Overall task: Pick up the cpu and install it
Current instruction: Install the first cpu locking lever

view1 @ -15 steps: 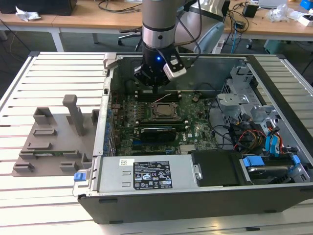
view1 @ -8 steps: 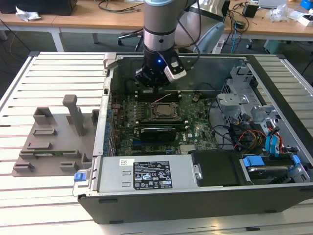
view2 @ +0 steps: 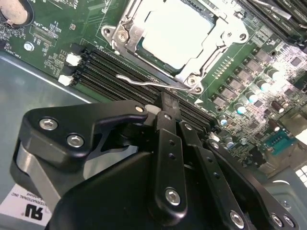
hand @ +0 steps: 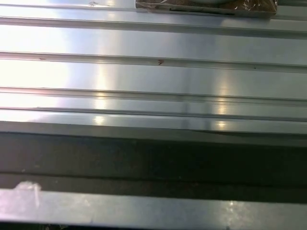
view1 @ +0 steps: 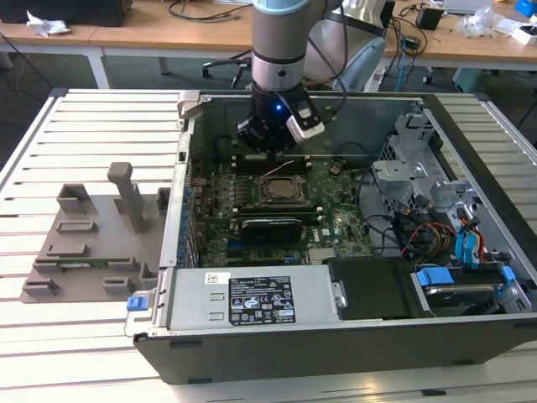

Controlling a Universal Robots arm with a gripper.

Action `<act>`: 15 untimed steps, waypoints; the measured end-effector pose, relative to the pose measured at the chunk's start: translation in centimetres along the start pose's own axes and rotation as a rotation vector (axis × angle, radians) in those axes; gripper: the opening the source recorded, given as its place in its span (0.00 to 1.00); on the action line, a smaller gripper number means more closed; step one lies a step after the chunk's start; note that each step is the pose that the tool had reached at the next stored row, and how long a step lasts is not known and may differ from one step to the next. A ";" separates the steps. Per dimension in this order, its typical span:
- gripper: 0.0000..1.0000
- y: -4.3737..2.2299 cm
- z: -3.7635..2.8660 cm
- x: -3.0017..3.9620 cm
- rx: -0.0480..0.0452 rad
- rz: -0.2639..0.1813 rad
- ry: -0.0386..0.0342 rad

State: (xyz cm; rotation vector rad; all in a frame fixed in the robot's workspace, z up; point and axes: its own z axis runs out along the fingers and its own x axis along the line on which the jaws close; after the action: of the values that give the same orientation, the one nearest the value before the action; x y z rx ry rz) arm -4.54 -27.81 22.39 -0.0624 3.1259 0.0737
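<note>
Cpu (view2: 178, 36): I see it seated in the socket frame (view2: 209, 50) on the motherboard (view2: 268, 72).
Gripper (view2: 165, 103): clenched, empty, poised just beside the socket.
Case (view1: 470, 336): lies open on my slatted counter (view1: 84, 353).

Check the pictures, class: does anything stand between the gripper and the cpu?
The socket's metal lever does. In the second wrist view the cpu lies in its socket frame on the motherboard, its lid uncovered. The gripper hovers over the memory slots beside it, with the lever between them.
</note>
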 end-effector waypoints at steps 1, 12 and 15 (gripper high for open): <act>0.11 -0.01 0.03 -0.05 0.0002 0.000 0.0000; 0.11 -0.26 0.68 -0.56 0.0032 0.000 0.0007; 0.11 -0.29 0.95 -1.07 0.0032 0.000 0.0015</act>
State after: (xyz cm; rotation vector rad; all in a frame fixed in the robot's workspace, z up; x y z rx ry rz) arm -3.45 -28.02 21.44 -0.0632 3.1274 0.0688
